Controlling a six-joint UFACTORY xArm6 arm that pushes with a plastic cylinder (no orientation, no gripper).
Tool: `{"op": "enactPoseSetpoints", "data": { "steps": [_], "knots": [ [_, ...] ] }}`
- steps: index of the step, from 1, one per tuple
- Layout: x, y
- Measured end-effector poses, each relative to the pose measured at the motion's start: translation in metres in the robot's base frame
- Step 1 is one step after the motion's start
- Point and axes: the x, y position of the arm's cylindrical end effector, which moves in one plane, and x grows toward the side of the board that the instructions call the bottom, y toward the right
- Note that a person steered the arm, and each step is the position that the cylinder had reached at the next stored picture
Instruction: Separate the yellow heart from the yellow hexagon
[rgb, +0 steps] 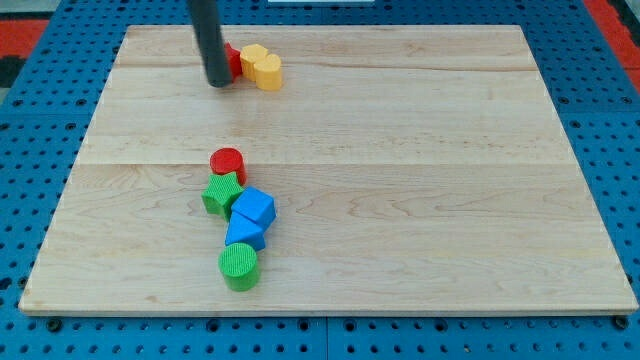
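Two yellow blocks touch each other near the view's top, left of centre. The front one (267, 72) looks like the heart. The one behind it (254, 54) looks like the hexagon, though its outline is hard to make out. A red block (234, 61) sits against their left side, partly hidden by the rod. My tip (219, 84) rests on the board just left of the red block, a short way left of the yellow pair.
A cluster lies lower on the wooden board (420, 200): a red cylinder (228, 162), a green star (222, 193), two blue blocks (255, 208) (245, 235) and a green cylinder (239, 266). Blue pegboard (30, 200) surrounds the board.
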Motion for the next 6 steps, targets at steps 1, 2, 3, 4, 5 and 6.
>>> {"op": "enactPoseSetpoints", "data": {
  "steps": [1, 2, 3, 4, 5, 6],
  "knots": [
    [0.001, 0.042],
    [-0.030, 0.075],
    [-0.024, 0.084],
    [0.012, 0.022],
    [-0.034, -0.034],
    [-0.034, -0.015]
  ]
}}
